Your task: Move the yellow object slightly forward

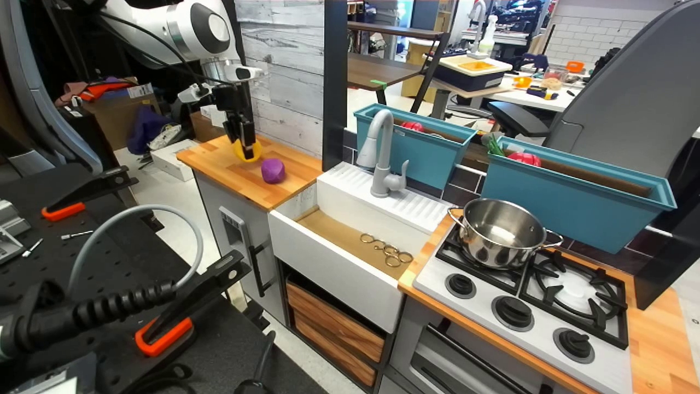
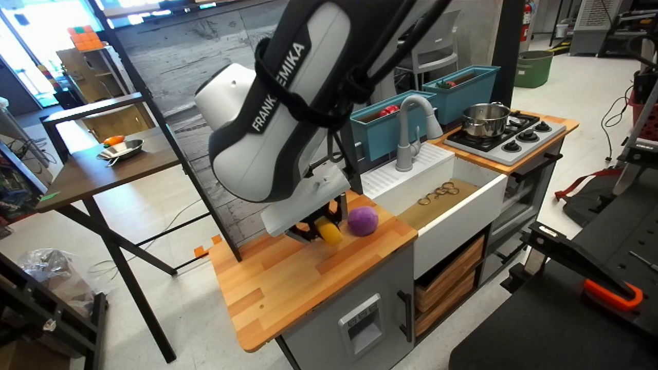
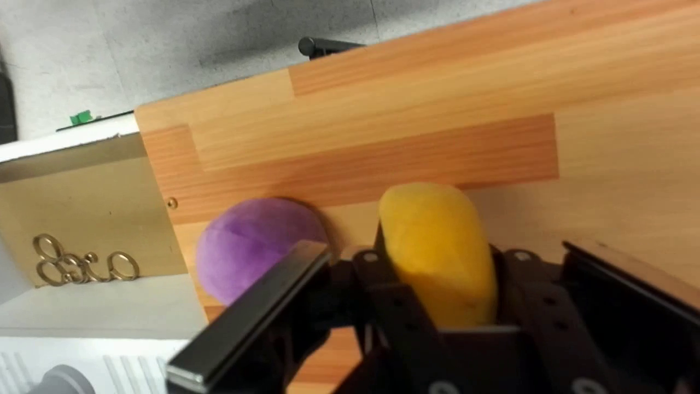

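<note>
The yellow object (image 3: 432, 241) is a rounded, lemon-like toy between my gripper's two black fingers. It also shows in both exterior views (image 1: 239, 152) (image 2: 329, 232), partly covered by the fingers. My gripper (image 3: 437, 260) is shut on it, with a finger against each side; the gripper also shows in both exterior views (image 1: 241, 143) (image 2: 323, 222). The object's far end sticks out past the fingers. It is at or just above the wooden counter (image 2: 288, 288); I cannot tell whether it touches the wood.
A purple ball (image 3: 257, 241) rests on the counter close beside the gripper, on the sink side. The white sink (image 1: 339, 268) with gold rings in it adjoins the counter. A grey faucet (image 1: 381, 153), a steel pot (image 1: 500, 235) and a wood-panel wall (image 1: 290, 65) stand beyond.
</note>
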